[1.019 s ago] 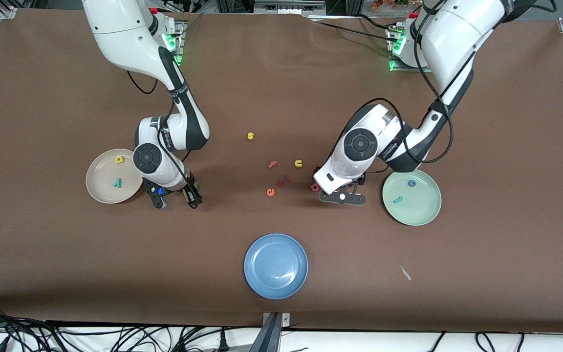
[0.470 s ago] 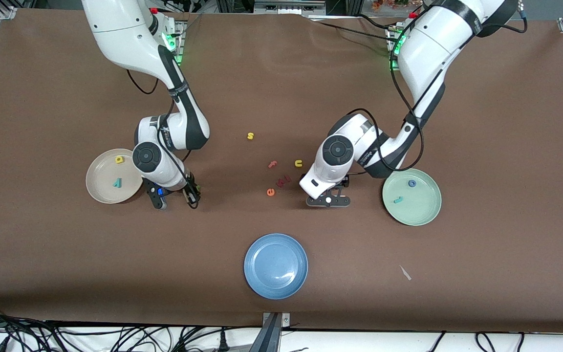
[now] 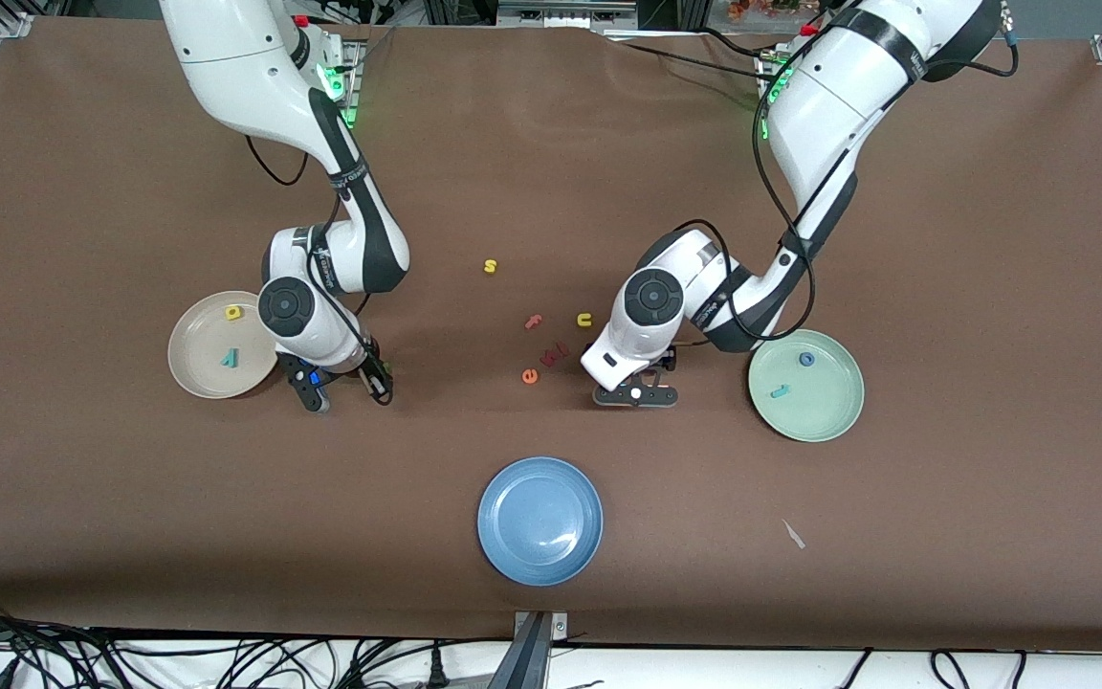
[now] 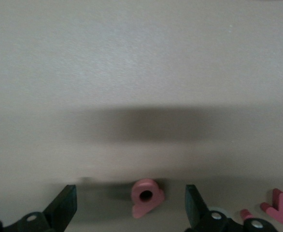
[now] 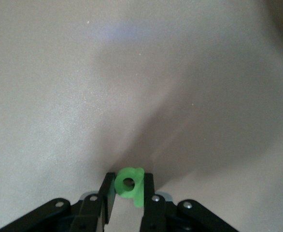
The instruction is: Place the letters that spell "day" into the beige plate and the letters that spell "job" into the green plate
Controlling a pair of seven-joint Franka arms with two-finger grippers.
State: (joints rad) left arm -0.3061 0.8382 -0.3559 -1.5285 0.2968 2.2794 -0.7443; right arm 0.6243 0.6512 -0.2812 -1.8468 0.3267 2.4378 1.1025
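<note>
The right claw (image 5: 128,189) has just closed: its jaws, half apart a second ago, are now clamped on the dark green d (image 5: 127,181), low over the table (image 3: 943,239) just beside the beige plate (image 3: 189,375) on its centre-facing side. With the yellow a (image 3: 233,311) and teal y (image 3: 228,358) already in that plate, the d looks like the last letter of "day", needing only a short lift and carry. Meanwhile the left claw (image 3: 634,394) has slid away from the green plate (image 3: 824,426) toward the middle of the table, and now hangs with its jaws wide apart on either side of the salmon b (image 4: 146,196), not yet gripping. The blue o (image 3: 806,359) and teal j (image 3: 780,390) lie in the green plate, so b would finish "job". Nearest the camera, the blue plate (image 3: 503,555) and a scrap of paper (image 3: 793,533) lie well apart from both routes. Farther back, the orange e (image 3: 530,376) and a pink letter (image 3: 556,353) lie close to the left claw on the right arm's side; closing carelessly could nudge them. Farther still lie the salmon f (image 3: 534,322), yellow u (image 3: 584,320) and, farthest, yellow s (image 3: 490,266), all out of the way.
</note>
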